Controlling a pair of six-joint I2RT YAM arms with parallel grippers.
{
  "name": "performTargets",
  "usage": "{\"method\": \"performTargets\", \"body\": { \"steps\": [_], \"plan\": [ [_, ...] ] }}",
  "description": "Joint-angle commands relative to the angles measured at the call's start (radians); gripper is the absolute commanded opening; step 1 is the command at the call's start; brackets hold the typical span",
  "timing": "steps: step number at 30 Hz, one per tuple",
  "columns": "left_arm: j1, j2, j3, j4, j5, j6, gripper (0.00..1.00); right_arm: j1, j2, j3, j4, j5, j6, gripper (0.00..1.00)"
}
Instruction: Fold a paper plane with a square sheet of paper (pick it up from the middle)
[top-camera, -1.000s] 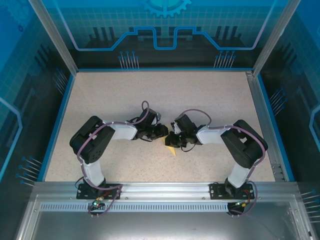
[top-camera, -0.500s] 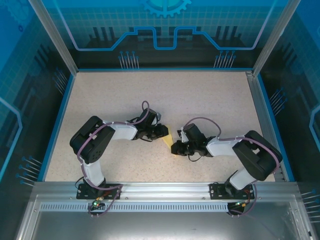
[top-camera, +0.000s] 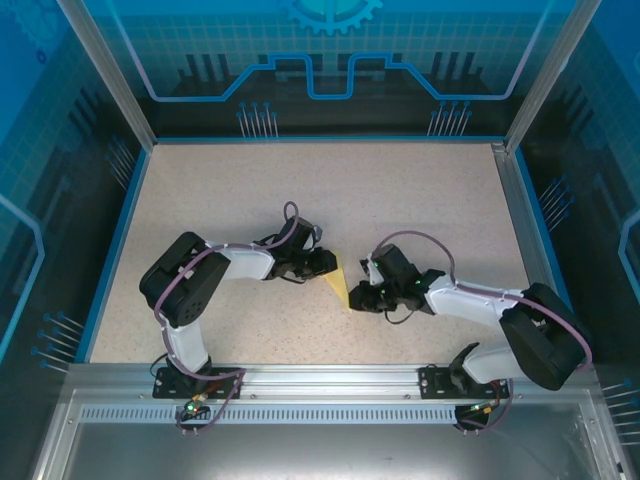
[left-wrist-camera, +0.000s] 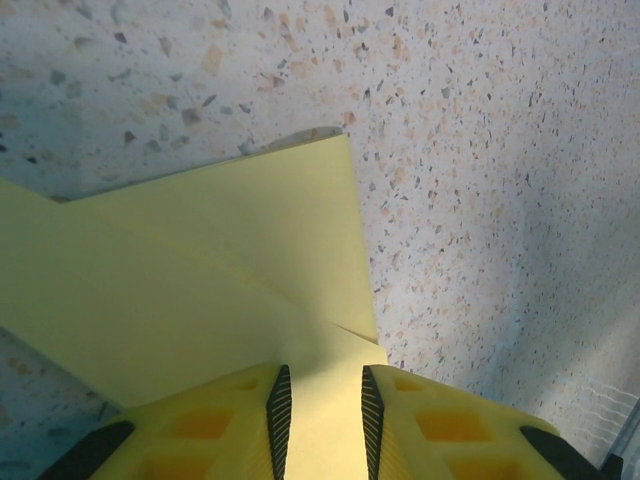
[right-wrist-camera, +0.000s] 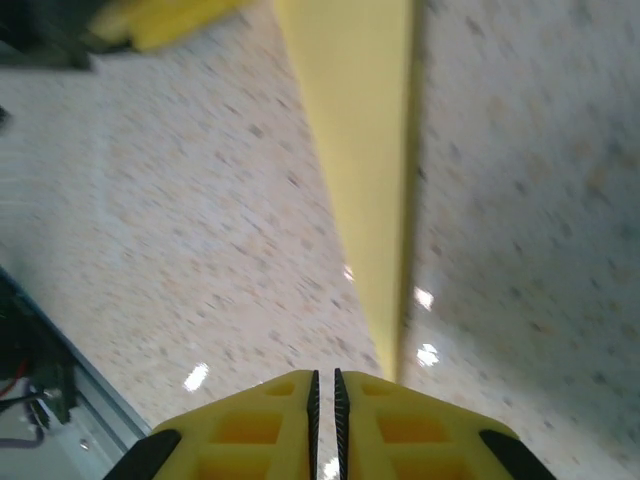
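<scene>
The square sheet of paper is pale yellow, folded into a layered, pointed shape, and lies flat on the table between the two grippers. My left gripper sits at its left edge. In the left wrist view the folded paper runs under and between the jaws of that gripper, which stand a little apart. My right gripper is at the paper's lower right tip. In the right wrist view this gripper is shut with nothing in it, and the narrow paper strip stretches ahead just to its right.
The speckled table is ringed by a blue rim and blue enclosure walls. An aluminium rail carries both arm bases at the near edge. The left gripper's yellow finger shows at the top left of the right wrist view.
The right arm has swung its elbow out to the right, and its gripper has slid off the paper towards the lower right tip. More paper shows now. The left arm held still.
</scene>
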Motion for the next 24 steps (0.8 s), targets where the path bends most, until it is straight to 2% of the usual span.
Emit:
{"method": "performTargets", "body": {
  "steps": [1,5,8,11,20,24],
  "plan": [
    [0.004,0.057,0.002,-0.021,-0.029,0.012,0.29,0.015,0.048,0.071,0.033,0.017,0.016,0.15],
    [0.004,0.051,0.008,-0.031,-0.028,0.016,0.29,0.013,0.176,0.104,0.092,0.000,0.026,0.14],
    [0.004,0.042,0.025,-0.059,-0.030,0.043,0.30,0.007,0.247,0.070,0.197,-0.031,0.055,0.13],
    [0.004,0.033,0.049,-0.093,-0.030,0.067,0.31,0.006,0.289,0.048,0.212,-0.044,0.057,0.11],
    [0.034,0.002,0.115,-0.161,-0.083,0.153,0.34,-0.001,0.274,-0.040,0.178,-0.054,0.012,0.10],
    [0.057,0.039,0.142,-0.154,-0.096,0.184,0.34,-0.006,0.274,-0.029,0.176,-0.066,0.007,0.10]
  ]
}}
